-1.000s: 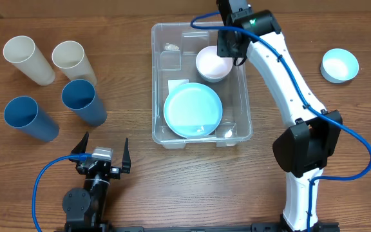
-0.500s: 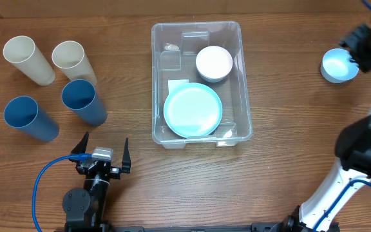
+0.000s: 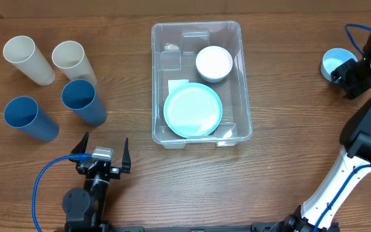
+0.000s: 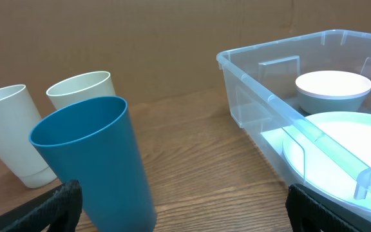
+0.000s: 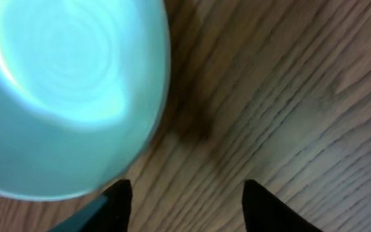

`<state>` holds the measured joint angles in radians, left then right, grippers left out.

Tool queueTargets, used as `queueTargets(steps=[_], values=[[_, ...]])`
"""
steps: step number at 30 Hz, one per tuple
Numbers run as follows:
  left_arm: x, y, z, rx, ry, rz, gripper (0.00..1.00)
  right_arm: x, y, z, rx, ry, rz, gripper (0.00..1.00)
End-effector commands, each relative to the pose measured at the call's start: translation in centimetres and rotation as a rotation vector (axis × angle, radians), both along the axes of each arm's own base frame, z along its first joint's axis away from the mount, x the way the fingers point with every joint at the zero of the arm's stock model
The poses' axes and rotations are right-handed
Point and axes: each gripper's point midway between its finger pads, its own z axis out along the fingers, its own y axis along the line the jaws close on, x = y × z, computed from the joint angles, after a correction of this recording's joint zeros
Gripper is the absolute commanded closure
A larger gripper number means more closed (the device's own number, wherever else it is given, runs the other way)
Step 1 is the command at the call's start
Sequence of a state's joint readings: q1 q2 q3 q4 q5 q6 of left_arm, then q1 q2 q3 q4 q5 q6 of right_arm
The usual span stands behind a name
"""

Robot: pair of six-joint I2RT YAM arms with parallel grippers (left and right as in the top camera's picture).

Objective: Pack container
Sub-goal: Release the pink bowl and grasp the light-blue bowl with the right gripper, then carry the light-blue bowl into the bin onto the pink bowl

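The container point(image 3: 154, 77), a clear plastic bin, stands mid-table with a light blue plate point(image 3: 192, 111) and a white bowl point(image 3: 214, 62) inside. At the far right, a light blue bowl point(image 3: 333, 62) rests on the wood. My right gripper point(image 3: 348, 78) hovers at that bowl's near right edge. In the right wrist view the right gripper point(image 5: 187, 193) is open over bare wood, and the bowl point(image 5: 63, 90) lies just beyond its left finger. My left gripper point(image 3: 102, 154) rests wide open near the front edge, holding nothing. Its wrist view shows the container point(image 4: 250, 96) on the right.
Two cream cups point(image 3: 29, 59) point(image 3: 73, 60) and two blue cups point(image 3: 84, 101) point(image 3: 31, 118) stand at the left. The nearer blue cup point(image 4: 92, 161) rises just ahead of the left gripper point(image 4: 182, 212).
My right arm left the spot over the white bowl in the container and swung to the far right, then dropped beside the light blue bowl. The left arm stayed still.
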<state>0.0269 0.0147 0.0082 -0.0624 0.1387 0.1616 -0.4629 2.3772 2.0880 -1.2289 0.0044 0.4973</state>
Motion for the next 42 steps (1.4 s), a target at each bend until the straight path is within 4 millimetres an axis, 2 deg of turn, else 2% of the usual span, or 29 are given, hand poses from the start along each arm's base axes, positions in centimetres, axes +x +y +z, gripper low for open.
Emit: queueTargets(steps=[1,2,4,9,12,14,16,19,22,26,31,38,42], values=[[0.0,0.0,0.0,0.018,-0.008,-0.005,0.0,0.2,0.0,-0.4,-0.004,-0.006,0.006,0.57],[0.0,0.0,0.0,0.018,-0.008,-0.005,0.0,0.2,0.0,-0.4,-0.005,-0.007,0.009,0.66],[0.0,0.0,0.0,0.018,-0.008,-0.005,0.0,0.2,0.0,-0.4,-0.005,-0.006,0.01,0.69],[0.0,0.0,0.0,0.018,-0.008,-0.005,0.0,0.1,0.7,-0.4,0.005,0.006,0.079,0.65],[0.0,0.0,0.0,0.018,-0.008,-0.005,0.0,0.3,1.9,-0.3,0.011,0.015,0.117,0.63],[0.0,0.0,0.0,0.018,-0.008,-0.005,0.0,1.2,3.2,0.4,0.03,-0.022,0.149,0.62],[0.0,0.0,0.0,0.018,-0.008,-0.005,0.0,3.5,5.7,2.0,0.088,-0.133,0.233,0.59],[0.0,0.0,0.0,0.018,-0.008,-0.005,0.0,5.7,7.3,4.1,0.124,-0.25,0.252,0.56],[0.0,0.0,0.0,0.018,-0.008,-0.005,0.0,6.4,6.1,4.6,0.116,-0.282,0.118,0.57],[0.0,0.0,0.0,0.018,-0.008,-0.005,0.0,5.5,2.8,4.4,0.051,-0.256,-0.052,0.6],[0.0,0.0,0.0,0.018,-0.008,-0.005,0.0,4.4,0.3,4.3,0.003,-0.237,-0.14,0.6],[0.0,0.0,0.0,0.018,-0.008,-0.005,0.0,4.2,-1.4,4.2,-0.045,-0.24,-0.171,0.6],[0.0,0.0,0.0,0.018,-0.008,-0.005,0.0,3.7,-1.3,2.5,-0.049,-0.215,-0.174,0.61]])
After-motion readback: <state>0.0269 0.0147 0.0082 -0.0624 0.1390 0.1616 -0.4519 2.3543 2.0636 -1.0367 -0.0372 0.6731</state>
